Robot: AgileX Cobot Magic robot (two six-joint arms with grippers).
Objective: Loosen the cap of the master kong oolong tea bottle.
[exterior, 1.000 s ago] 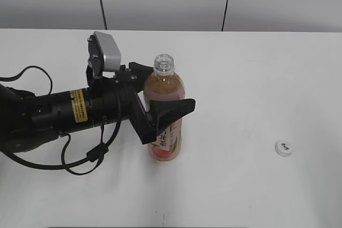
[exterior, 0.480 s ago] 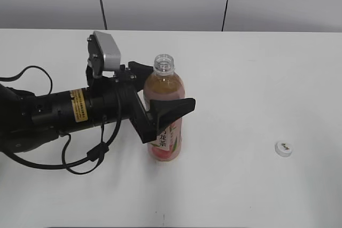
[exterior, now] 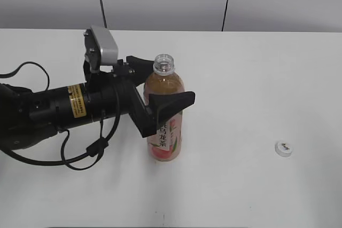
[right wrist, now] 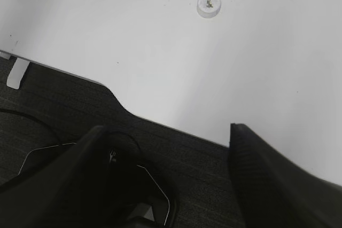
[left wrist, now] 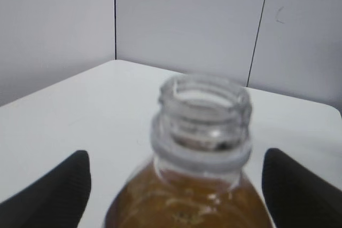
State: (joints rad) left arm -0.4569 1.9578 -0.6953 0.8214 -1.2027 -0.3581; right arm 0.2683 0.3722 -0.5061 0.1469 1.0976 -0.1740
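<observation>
The master kong oolong tea bottle (exterior: 165, 126) stands upright mid-table with its neck open and no cap on it; its threaded mouth fills the left wrist view (left wrist: 203, 116). The white cap (exterior: 284, 148) lies on the table far to the right, also in the right wrist view (right wrist: 208, 5). My left gripper (exterior: 163, 81) is open, its black fingers on either side of the bottle's shoulder with gaps showing (left wrist: 176, 180). My right gripper (right wrist: 170, 132) is open and empty, out past the table's front edge, out of the exterior view.
The white table (exterior: 256, 78) ends at a grey panelled wall. Black cables (exterior: 80, 158) trail from the left arm. The right wrist view shows the table's front edge (right wrist: 123, 102) and dark floor.
The left arm has shifted slightly up and to the left, its fingers now a little higher on the bottle. The bottle and cap have not moved.
</observation>
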